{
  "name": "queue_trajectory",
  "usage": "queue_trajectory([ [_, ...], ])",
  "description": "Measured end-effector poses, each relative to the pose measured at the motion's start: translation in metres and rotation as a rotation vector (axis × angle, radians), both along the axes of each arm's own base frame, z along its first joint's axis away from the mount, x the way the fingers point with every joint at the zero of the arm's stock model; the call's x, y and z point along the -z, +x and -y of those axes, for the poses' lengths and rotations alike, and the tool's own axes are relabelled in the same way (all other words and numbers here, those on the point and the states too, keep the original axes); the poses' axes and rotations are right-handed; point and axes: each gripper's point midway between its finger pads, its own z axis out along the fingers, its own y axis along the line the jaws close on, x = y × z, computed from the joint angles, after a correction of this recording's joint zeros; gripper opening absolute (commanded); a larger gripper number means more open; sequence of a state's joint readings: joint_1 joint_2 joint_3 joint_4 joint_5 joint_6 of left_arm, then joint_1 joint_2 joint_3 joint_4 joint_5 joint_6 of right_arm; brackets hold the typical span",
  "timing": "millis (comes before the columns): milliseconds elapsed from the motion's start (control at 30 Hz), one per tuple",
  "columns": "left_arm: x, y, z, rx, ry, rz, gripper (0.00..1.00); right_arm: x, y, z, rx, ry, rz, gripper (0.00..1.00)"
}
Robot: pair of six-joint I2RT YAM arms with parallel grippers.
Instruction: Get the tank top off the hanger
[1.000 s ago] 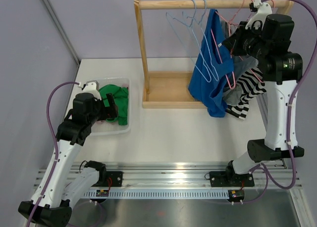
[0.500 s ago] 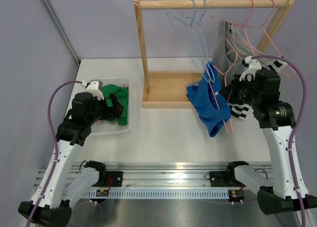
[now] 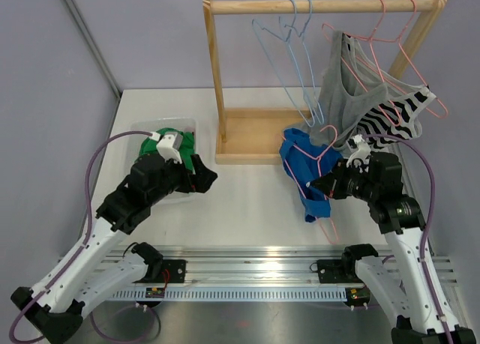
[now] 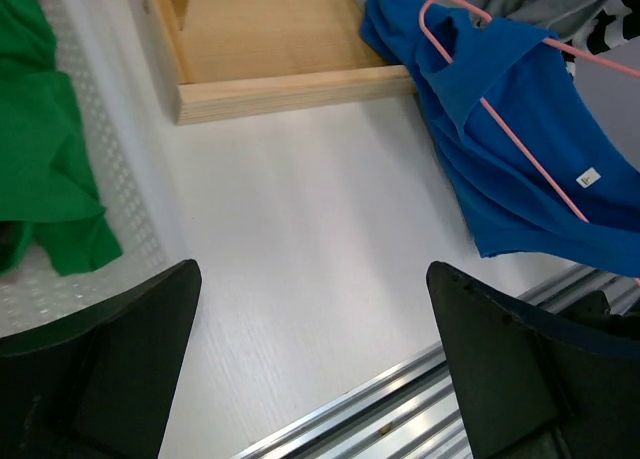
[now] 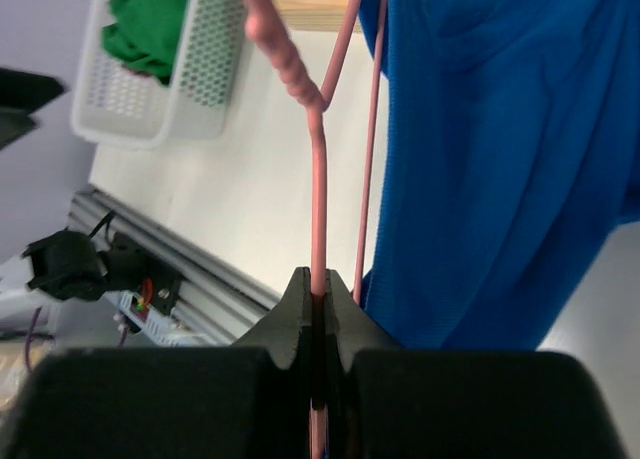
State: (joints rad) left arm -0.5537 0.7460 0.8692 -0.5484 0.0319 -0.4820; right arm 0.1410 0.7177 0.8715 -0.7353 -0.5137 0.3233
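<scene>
The blue tank top (image 3: 300, 172) hangs on a pink wire hanger (image 3: 321, 158), low over the table in front of the wooden rack's base. My right gripper (image 3: 321, 185) is shut on the hanger's wire; the right wrist view shows the pink wire (image 5: 318, 209) pinched between the jaws, with the blue tank top (image 5: 490, 149) draped to the right. My left gripper (image 3: 208, 177) is open and empty over bare table, left of the top. The left wrist view shows the tank top (image 4: 520, 179) and hanger (image 4: 500, 119) at upper right, beyond my fingers (image 4: 520, 379).
A wooden rack (image 3: 322, 5) holds empty light-blue hangers (image 3: 289, 52), a grey tank top (image 3: 341, 97) and a striped garment (image 3: 394, 115) on pink hangers. Its wooden base tray (image 3: 247, 138) sits behind. A white basket (image 4: 110, 179) with green clothes (image 4: 40, 149) stands at left.
My right arm has brought the hanger with the blue tank top down from the rail to the table. My left arm has swung right from the basket toward the middle.
</scene>
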Motion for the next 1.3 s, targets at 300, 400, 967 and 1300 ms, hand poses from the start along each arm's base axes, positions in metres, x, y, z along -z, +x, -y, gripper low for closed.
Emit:
queue_trajectory([
  [300,0.009,-0.022,0.062,0.163,-0.012,0.083,0.99,-0.008,-0.046,-0.021,-0.156,0.111,0.051,0.0],
  [400,0.003,-0.023,0.084,0.209,0.018,0.142,0.99,-0.009,-0.057,-0.026,-0.199,0.137,0.03,0.0],
  [967,-0.021,-0.01,0.164,0.317,0.216,0.346,0.37,-0.071,-0.114,-0.033,-0.374,0.186,0.067,0.0],
  [1300,-0.021,0.011,0.141,0.149,0.302,0.352,0.0,-0.075,-0.122,-0.035,-0.418,0.168,0.07,0.0],
])
